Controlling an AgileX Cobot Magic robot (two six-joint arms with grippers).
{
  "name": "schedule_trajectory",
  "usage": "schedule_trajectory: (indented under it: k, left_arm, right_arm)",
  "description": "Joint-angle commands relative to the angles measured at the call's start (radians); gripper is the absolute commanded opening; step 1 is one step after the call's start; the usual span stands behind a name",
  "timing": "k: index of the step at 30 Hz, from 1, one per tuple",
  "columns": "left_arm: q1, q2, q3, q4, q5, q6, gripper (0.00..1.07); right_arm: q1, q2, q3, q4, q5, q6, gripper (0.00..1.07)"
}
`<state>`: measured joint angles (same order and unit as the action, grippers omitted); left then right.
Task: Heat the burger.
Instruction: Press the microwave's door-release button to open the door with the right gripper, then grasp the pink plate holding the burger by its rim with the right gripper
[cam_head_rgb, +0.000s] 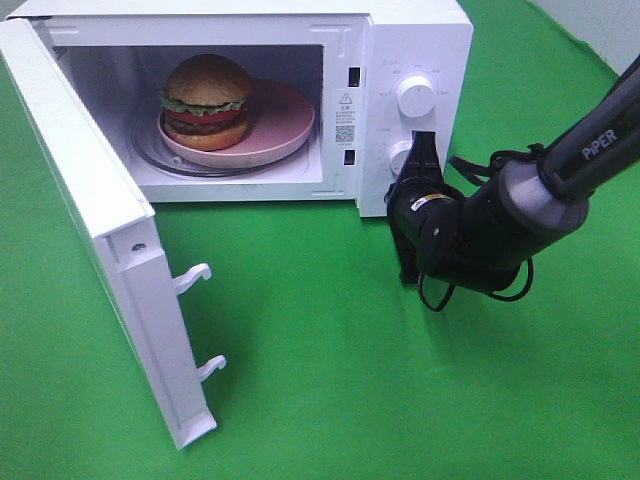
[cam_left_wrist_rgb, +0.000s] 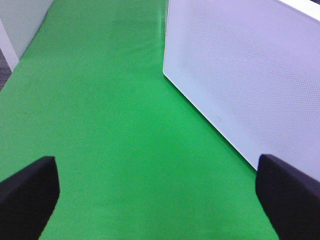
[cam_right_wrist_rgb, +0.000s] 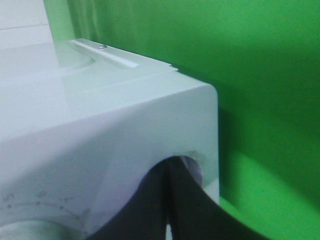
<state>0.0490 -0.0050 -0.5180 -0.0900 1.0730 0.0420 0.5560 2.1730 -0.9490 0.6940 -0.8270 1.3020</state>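
Your right claw (cam_head_rgb: 425, 145) is pinched shut; your left claw (cam_left_wrist_rgb: 159, 192) gapes empty. The burger (cam_head_rgb: 207, 100), left of the right claw, looks soft and stacked: lift it by its plate (cam_head_rgb: 290, 122).

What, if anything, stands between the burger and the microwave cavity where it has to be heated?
Nothing visible does. The burger already sits on the pink plate inside the microwave cavity. The door hangs wide open, and the right pincer is shut at the lower knob.
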Motion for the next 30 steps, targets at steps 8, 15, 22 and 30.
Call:
schedule_trajectory:
  k: [8,15,22,30]
  left_arm:
    - [0.004,-0.005,0.003,0.002,-0.004,-0.003,1.00]
    - [0.004,-0.005,0.003,0.002,-0.004,-0.003,1.00]
    - [0.004,-0.005,0.003,0.002,-0.004,-0.003,1.00]
    - [0.004,-0.005,0.003,0.002,-0.004,-0.003,1.00]
  right_arm:
    - [-0.039,-0.116,0.052,-0.089,0.033,-0.011,0.00]
    - [-0.039,-0.178,0.136,-0.158,0.109,-0.028,0.00]
    - [-0.039,-0.279,0.219,-0.234,0.213,-0.112,0.00]
    - [-0.039,-0.371,0.242,-0.277,0.358,-0.333,0.00]
